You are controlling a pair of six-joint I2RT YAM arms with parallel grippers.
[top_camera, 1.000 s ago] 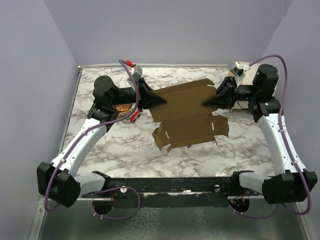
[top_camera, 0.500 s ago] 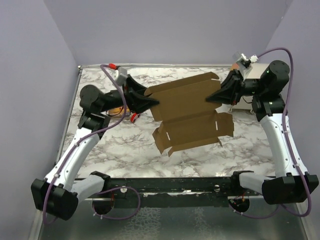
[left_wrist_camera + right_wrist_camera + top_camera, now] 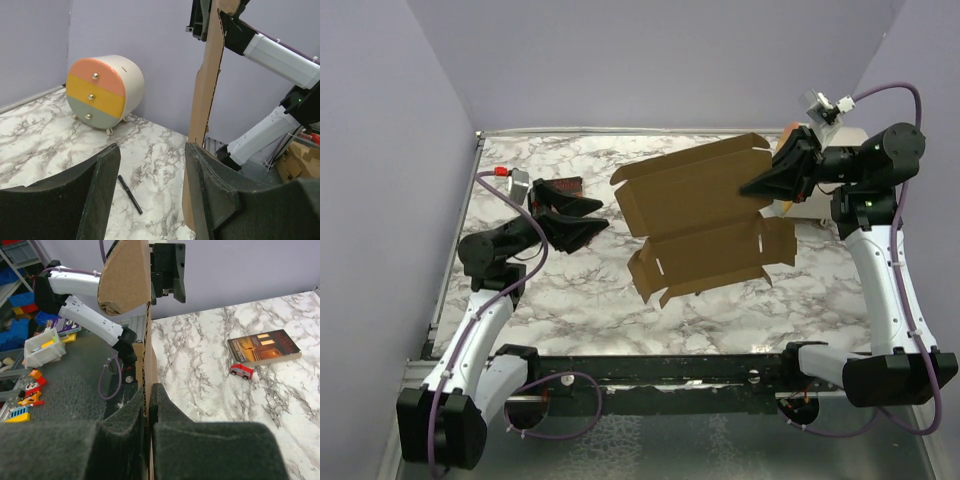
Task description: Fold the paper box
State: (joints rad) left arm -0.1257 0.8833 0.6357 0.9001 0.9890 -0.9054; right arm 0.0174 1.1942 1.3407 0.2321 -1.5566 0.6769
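Clamped on paper box [image 3: 700, 220] edge: right fingers [image 3: 120, 435]; left fingers [image 3: 102, 185] apart, holding nothing.

Brown paper box [image 3: 700, 195], grey-veined white marble table [image 3: 570, 285]

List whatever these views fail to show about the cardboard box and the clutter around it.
- Paper box bottom edge: left wrist view, behind the left gripper's finger; contact with the table unclear.
- Book title: right wrist view, too small.
- Toy car: top view, apparently covered by the left gripper.
- Round drawer unit: top view, mostly behind the right gripper.
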